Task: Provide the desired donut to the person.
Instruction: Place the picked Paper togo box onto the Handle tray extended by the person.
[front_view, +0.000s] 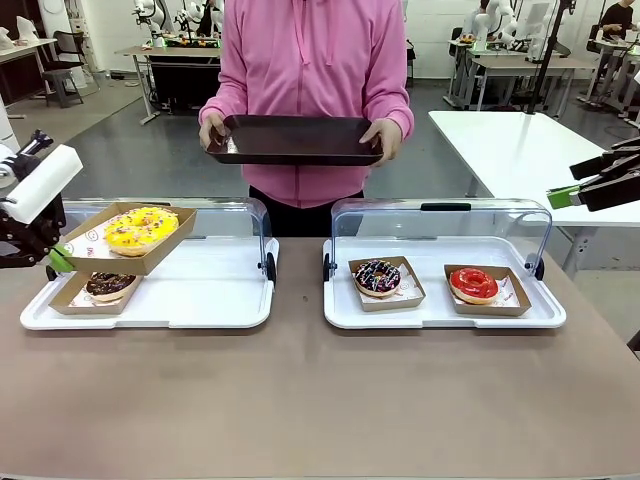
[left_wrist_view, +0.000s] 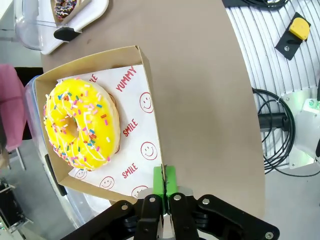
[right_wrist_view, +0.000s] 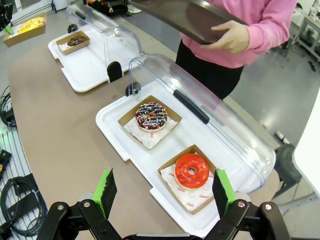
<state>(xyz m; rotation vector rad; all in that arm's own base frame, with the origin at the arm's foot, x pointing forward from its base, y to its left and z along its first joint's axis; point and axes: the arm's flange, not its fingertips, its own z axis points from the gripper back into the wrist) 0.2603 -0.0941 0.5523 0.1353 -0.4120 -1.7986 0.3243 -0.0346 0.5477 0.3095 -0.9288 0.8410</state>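
A yellow sprinkled donut (front_view: 140, 228) lies in a brown cardboard tray (front_view: 160, 255) lifted at a tilt above the left white tray (front_view: 200, 310). My left gripper (front_view: 60, 262) is shut on that cardboard tray's edge; in the left wrist view the green pads (left_wrist_view: 159, 181) pinch the rim beside the donut (left_wrist_view: 80, 125). The person (front_view: 310, 60) in a pink hoodie stands across the table and holds a dark serving tray (front_view: 295, 140) in both hands. My right gripper (front_view: 565, 195) hovers open at the right edge, above the red donut (right_wrist_view: 191, 170) in the right wrist view (right_wrist_view: 163, 192).
A chocolate donut (front_view: 110, 285) in its cardboard tray stays on the left white tray. The right white tray (front_view: 440, 315) carries a dark sprinkled donut (front_view: 378, 277) and a red donut (front_view: 473, 284). Both clear lids (front_view: 440, 225) stand open at the back. The near table is bare.
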